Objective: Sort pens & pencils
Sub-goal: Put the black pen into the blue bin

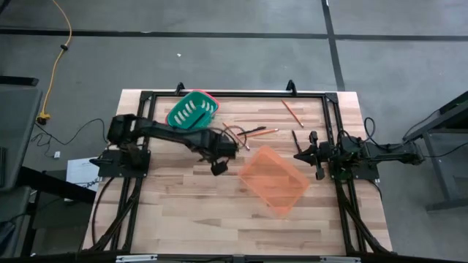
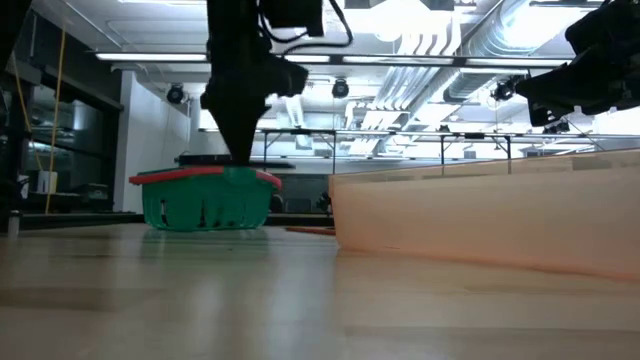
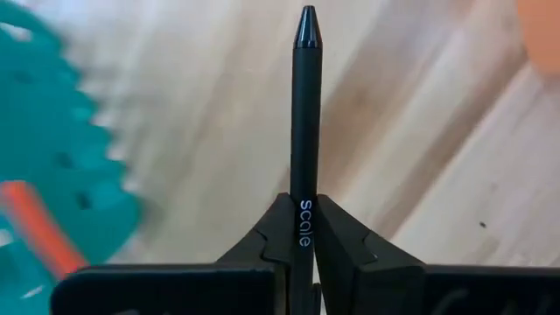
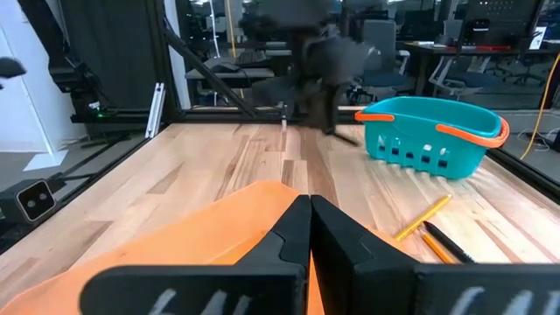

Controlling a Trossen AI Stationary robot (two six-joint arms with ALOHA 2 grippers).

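Observation:
My left gripper (image 3: 302, 219) is shut on a black pen (image 3: 305, 114) and hovers over the table between the green basket (image 1: 192, 109) and the orange basket (image 1: 274, 179), as the high view (image 1: 218, 166) shows. The green basket also appears blurred in the left wrist view (image 3: 52, 166). A pencil (image 1: 292, 112) lies by the far edge, and another pencil (image 1: 265, 132) and a dark pen (image 1: 295, 138) lie on the wood near the orange basket. My right gripper (image 4: 309, 203) waits shut at the table's right side, by the orange basket's edge (image 4: 227, 227). My left gripper pinches the black pen between its two fingers on the printed part of the barrel (image 3: 304, 188). The pen runs along the fingers and sticks out well past their ends, its cone tip (image 3: 306, 26) foremost. It is lifted clear of the table.
The green basket has an orange handle (image 4: 472, 131). A pencil (image 4: 422, 218) and a pen (image 4: 448, 242) lie on the table between the two baskets. Black frame rails (image 1: 234, 95) border the table. Bare wood (image 1: 190, 212) spreads toward the near edge.

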